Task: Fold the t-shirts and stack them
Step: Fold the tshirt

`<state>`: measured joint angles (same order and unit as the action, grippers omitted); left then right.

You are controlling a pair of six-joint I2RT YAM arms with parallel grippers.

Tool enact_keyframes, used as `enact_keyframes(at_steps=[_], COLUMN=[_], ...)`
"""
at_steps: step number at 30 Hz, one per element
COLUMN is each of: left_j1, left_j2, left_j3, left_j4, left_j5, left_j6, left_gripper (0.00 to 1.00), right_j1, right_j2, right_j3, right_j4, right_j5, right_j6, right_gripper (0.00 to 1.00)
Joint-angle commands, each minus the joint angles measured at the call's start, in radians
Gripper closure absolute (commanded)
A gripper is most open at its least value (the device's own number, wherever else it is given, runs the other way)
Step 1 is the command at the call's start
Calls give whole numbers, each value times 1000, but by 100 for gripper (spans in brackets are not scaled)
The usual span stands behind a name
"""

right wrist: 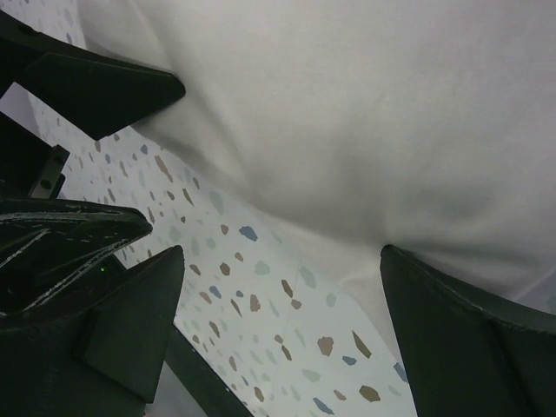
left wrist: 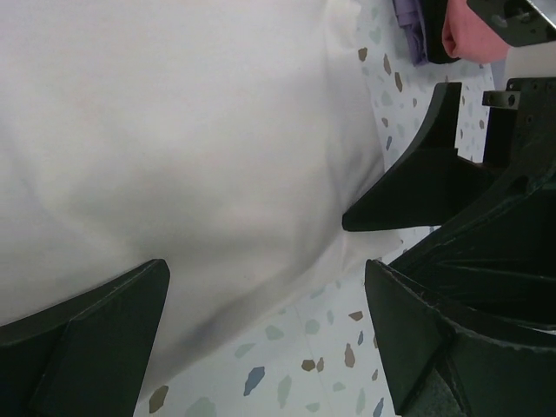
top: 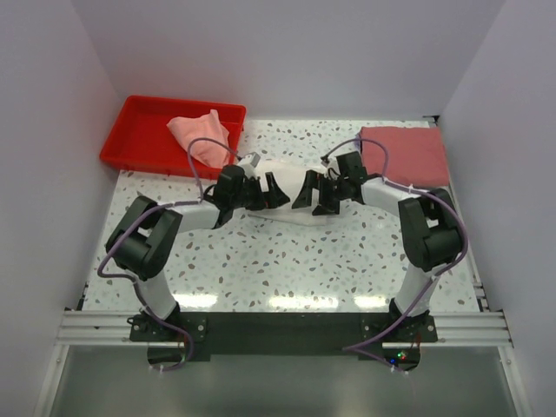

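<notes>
- Arm bases sit side by side at the near edge of the speckled table (top: pixel 287 261).
- Both arms bend in toward the middle, and their tips nearly meet there.
- The left gripper (top: pixel 268 195) is spread wide and has hold of nothing. In its own camera, one finger (left wrist: pixel 95 330) is over white cloth and the other is over bare table.
- The right gripper (top: pixel 314 195) is spread wide too and holds nothing. In its own camera, one finger (right wrist: pixel 469 330) is at the edge of the cloth and the other is over bare table.
- I cannot tell if any finger is touching the cloth.
- The white shirt (top: pixel 291 178) lies on the middle of the table, under and between the two grippers. Up close it looks smooth, with a soft fold line along its near edge.
- The dark red shirt (top: pixel 404 155) lies flat and folded at the far right of the table, just behind the right arm.
- The red tray (top: pixel 139 130) sits at the far left corner.
- The pink shirt (top: pixel 201 135) lies bunched up in the tray by its near right rim.
</notes>
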<state>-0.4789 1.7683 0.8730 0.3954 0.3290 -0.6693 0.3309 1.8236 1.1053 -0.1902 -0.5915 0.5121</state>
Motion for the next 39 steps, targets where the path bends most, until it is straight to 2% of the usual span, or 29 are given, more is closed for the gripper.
enact_keyframes(at_steps=[1,8,17,23,25,30,34,37,39], left_j1=[14,49,72,72,71,72,69,69,69], left_j2=[19,-15,-61,-113,-144,-297,-459,-607,-725], left_j3=[-37,-147,-181,-166,-169,-140,-132,-156,-186], left_j4=[69,56,-33,-75,-102,-211,-273,-342,-380], left_j5=[33,-36,-125,-146,-169,-238,-251,-303,-350], left_j6=[-15,-9,27,42,50,62,66,54,33], left_gripper=[0,0,0,0,0,0,0,0,0], right_j1=[-12,-52,-101,-101,-101,-102,-101,-102,-101], right_j2=[13,3,-50,-179,-246,-415,-535,-602,-603], right_j3=[-25,-123,-203,-188,-171,-163,-131,-154,-183], right_j4=[51,60,28,-52,-115,-182,-265,-238,-183], right_j5=[44,85,124,133,179,226,327,352,313], right_j6=[6,-17,-78,-133,-155,-147,-104,-29,55], right_gripper=[1,1,1,1,1,1,1,1,1])
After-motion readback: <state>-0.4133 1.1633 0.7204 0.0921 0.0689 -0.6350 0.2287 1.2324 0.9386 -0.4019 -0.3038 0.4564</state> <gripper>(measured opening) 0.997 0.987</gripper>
